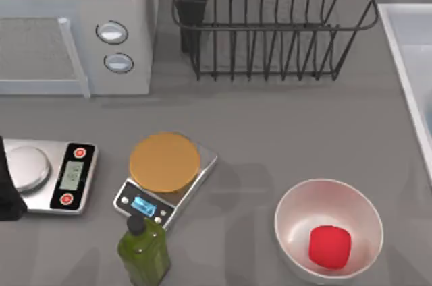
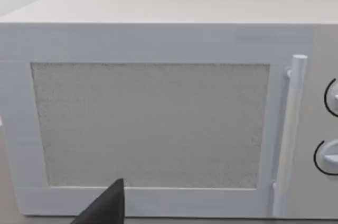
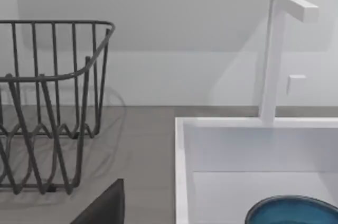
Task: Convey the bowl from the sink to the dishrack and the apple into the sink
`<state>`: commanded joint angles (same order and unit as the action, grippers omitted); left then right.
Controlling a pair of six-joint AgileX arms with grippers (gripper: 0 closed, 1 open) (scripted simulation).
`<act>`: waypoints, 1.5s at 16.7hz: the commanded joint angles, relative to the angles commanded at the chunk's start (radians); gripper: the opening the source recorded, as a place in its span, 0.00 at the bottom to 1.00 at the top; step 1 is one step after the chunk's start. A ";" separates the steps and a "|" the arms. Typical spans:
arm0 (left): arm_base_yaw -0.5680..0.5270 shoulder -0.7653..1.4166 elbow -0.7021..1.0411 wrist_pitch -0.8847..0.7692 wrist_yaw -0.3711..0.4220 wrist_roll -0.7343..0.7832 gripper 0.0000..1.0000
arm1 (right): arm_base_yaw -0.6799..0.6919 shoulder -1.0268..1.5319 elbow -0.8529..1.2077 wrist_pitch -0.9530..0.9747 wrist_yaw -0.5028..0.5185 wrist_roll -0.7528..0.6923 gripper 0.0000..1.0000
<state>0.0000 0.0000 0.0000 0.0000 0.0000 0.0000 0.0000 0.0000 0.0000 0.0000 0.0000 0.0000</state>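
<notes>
Top view shows nothing done yet: the apple (image 1: 329,246) sits in the white bowl (image 1: 329,231) on the tabletop (image 1: 270,131), well apart from the sink (image 1: 405,50), and the dishrack (image 1: 270,26) stands empty. From the right wrist, the teal bowl (image 3: 296,211) lies in the sink. Each wrist view shows a dark claw tip gripping nothing; I cannot tell how wide either claw stands.

A boxy white microwave oven (image 2: 158,102) faces us, its speckled grey door window (image 2: 150,123) beside a vertical white bar handle (image 2: 290,134), two round dials (image 2: 330,126) at the edge, one dark fingertip (image 2: 105,208) below.
</notes>
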 joint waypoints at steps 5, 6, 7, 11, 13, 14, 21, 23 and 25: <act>0.000 0.000 0.000 0.000 0.000 0.000 1.00 | -0.008 0.056 0.052 -0.025 0.000 -0.010 1.00; 0.000 0.000 0.000 0.000 0.000 0.000 1.00 | -0.013 0.094 0.087 -0.042 0.001 -0.016 1.00; 0.000 0.000 0.000 0.000 0.000 0.000 1.00 | -0.020 0.143 0.133 -0.064 0.001 -0.025 1.00; 0.000 0.000 0.000 0.000 0.000 0.000 1.00 | -0.059 0.409 0.381 -0.185 0.002 -0.070 1.00; 0.000 0.000 0.000 0.000 0.000 0.000 1.00 | -0.084 0.580 0.540 -0.264 0.002 -0.098 1.00; 0.000 0.000 0.000 0.000 0.000 0.000 1.00 | -0.097 0.672 0.625 -0.307 0.002 -0.112 1.00; 0.000 0.000 0.000 0.000 0.000 0.000 1.00 | -0.204 1.393 1.284 -0.651 -0.003 -0.218 1.00; 0.000 0.000 0.000 0.000 0.000 0.000 1.00 | -0.236 1.603 1.474 -0.755 -0.006 -0.247 1.00; 0.000 0.000 0.000 0.000 0.000 0.000 1.00 | -0.267 1.806 1.658 -0.856 -0.009 -0.273 1.00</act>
<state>0.0000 0.0000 0.0000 0.0000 0.0000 0.0000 -0.2671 1.8056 1.6581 -0.8561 -0.0092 -0.2726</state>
